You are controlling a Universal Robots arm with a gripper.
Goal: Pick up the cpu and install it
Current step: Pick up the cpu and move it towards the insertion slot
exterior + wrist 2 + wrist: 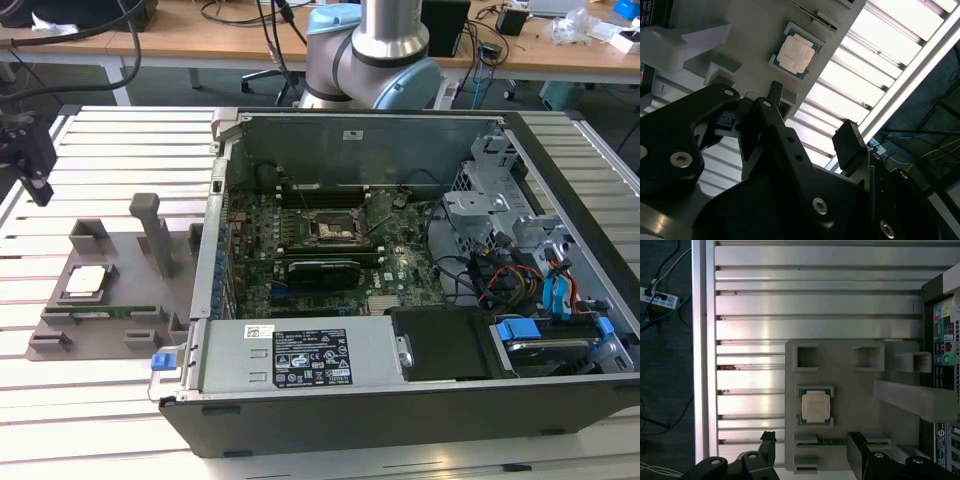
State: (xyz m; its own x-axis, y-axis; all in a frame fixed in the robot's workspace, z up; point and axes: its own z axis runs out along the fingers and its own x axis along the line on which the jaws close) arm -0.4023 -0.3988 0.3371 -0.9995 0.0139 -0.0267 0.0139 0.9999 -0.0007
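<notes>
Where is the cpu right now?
At the exterior view's left, the cpu lies on the grey fixture, outside the computer case, beside the memory stick.

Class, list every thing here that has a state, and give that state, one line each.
cpu: seated in a pocket of the grey tray, not gripped.
gripper: open, empty.
computer case: lying flat, side open.
socket: looks empty.

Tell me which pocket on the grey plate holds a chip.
The framed pocket holding the cpu, next to the memory stick; the other square pockets are empty.
</notes>
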